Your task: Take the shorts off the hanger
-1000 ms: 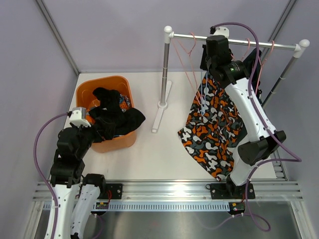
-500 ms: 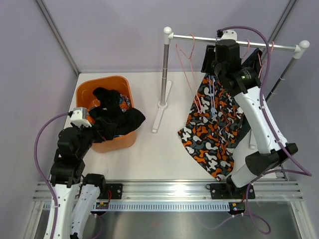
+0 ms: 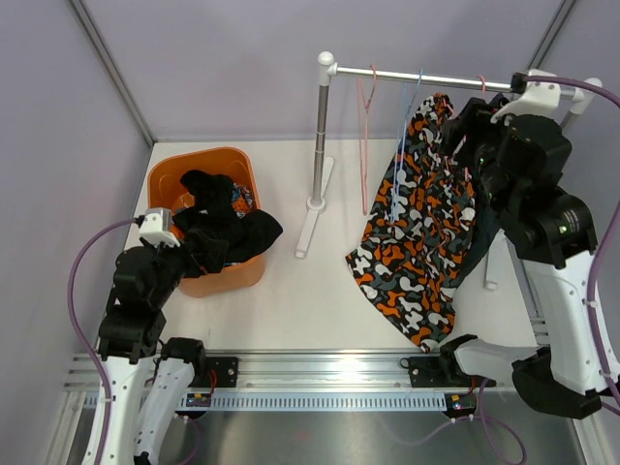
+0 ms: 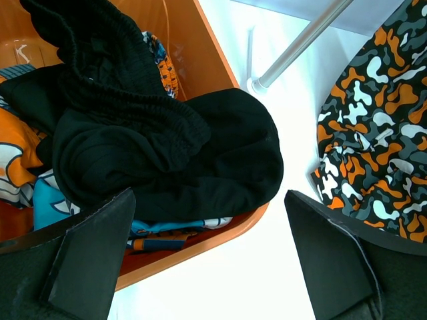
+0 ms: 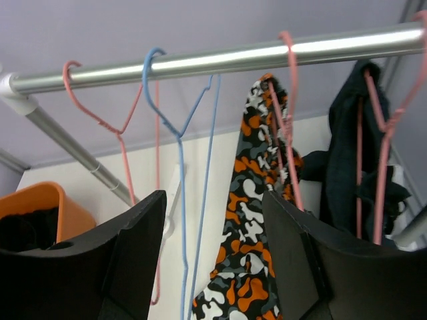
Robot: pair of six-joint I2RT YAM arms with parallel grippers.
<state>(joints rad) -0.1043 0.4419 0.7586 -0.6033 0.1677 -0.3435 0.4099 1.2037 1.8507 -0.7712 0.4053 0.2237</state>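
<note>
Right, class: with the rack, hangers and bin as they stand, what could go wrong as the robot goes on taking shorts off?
1. The camouflage shorts hang bunched on a pink hanger; a pull may drag the hanger off the rail rather than free the cloth.
2. The empty blue hanger hangs close beside it, so the open right gripper could snag it.
3. The black shorts drape over the rim of the orange bin and might slide out.

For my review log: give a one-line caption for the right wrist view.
Open right tool facing the rail: pink hanger and blue hanger bare, camouflage shorts and dark shorts hung.
</note>
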